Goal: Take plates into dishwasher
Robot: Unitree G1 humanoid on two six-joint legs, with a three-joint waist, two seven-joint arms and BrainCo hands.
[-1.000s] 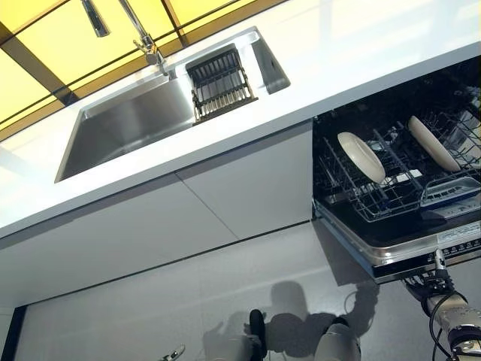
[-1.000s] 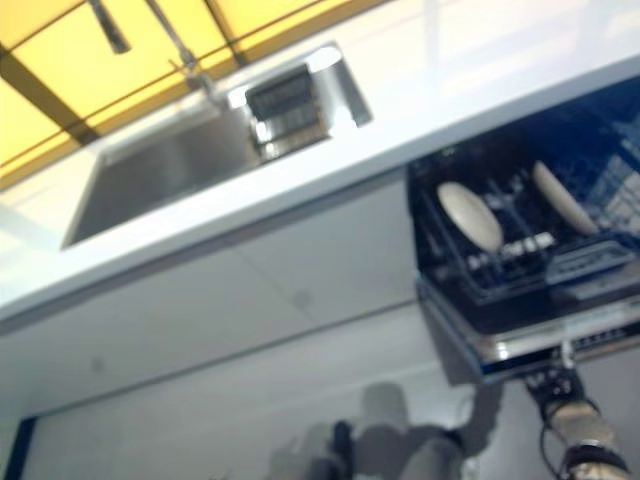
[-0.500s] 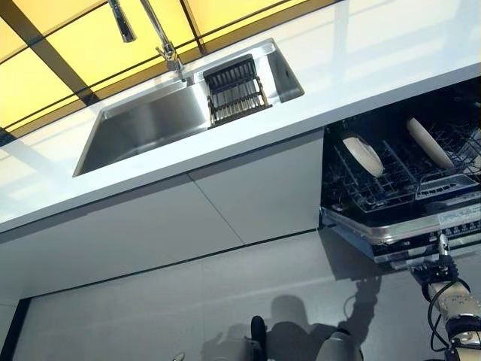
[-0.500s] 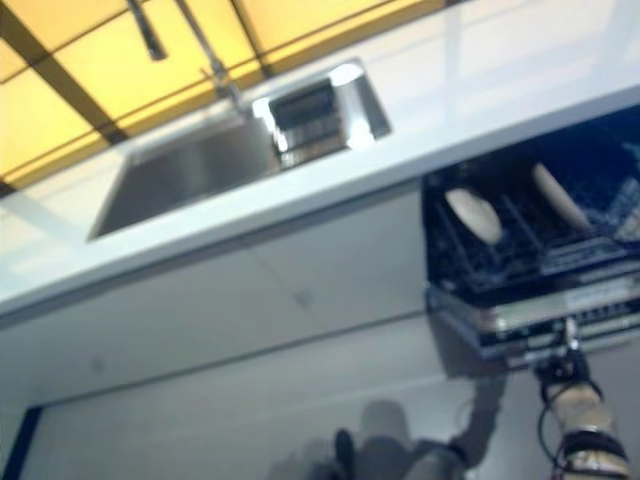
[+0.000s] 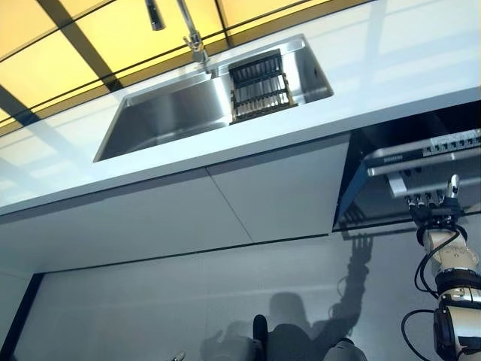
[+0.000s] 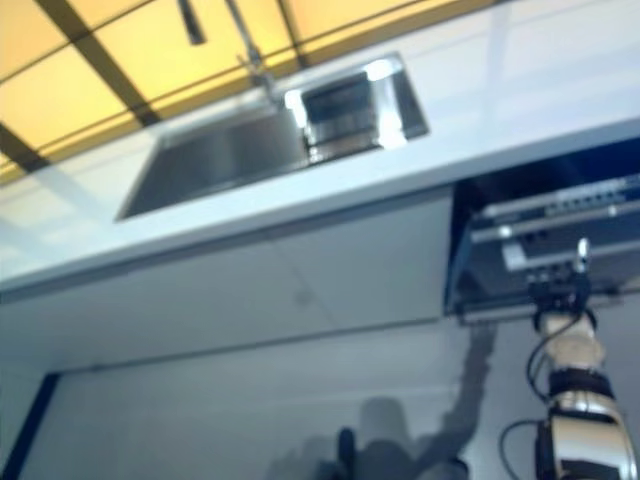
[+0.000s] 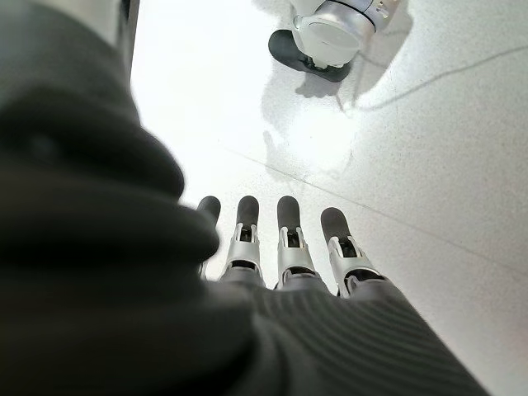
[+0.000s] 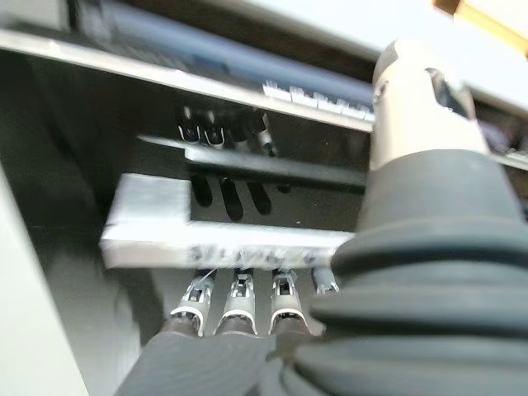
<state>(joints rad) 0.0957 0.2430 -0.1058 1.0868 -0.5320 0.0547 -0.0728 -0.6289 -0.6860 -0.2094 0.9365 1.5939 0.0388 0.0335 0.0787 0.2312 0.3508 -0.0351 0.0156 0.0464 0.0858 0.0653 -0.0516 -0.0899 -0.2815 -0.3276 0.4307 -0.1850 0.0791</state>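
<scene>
The dishwasher door (image 5: 421,154) stands raised, almost shut, under the white counter at the right. Its silver control edge faces me. No plates or rack show; the inside is hidden behind the door. My right hand (image 5: 437,212) is just below the door's edge, fingers straight, tips at a pale bar on the door. In the right wrist view the fingers (image 8: 239,301) reach up to the pale bar. My left hand (image 7: 289,247) hangs low over the floor with straight fingers and holds nothing.
A steel sink (image 5: 165,120) with a dark drying rack (image 5: 261,85) and a tap (image 5: 192,30) is set in the white counter (image 5: 376,83). Grey cabinet fronts (image 5: 225,203) run below it, left of the dishwasher.
The dishwasher door has swung up from open to almost shut with my right hand under its edge. The rack and its two plates have gone out of sight. The camera has also shifted.
</scene>
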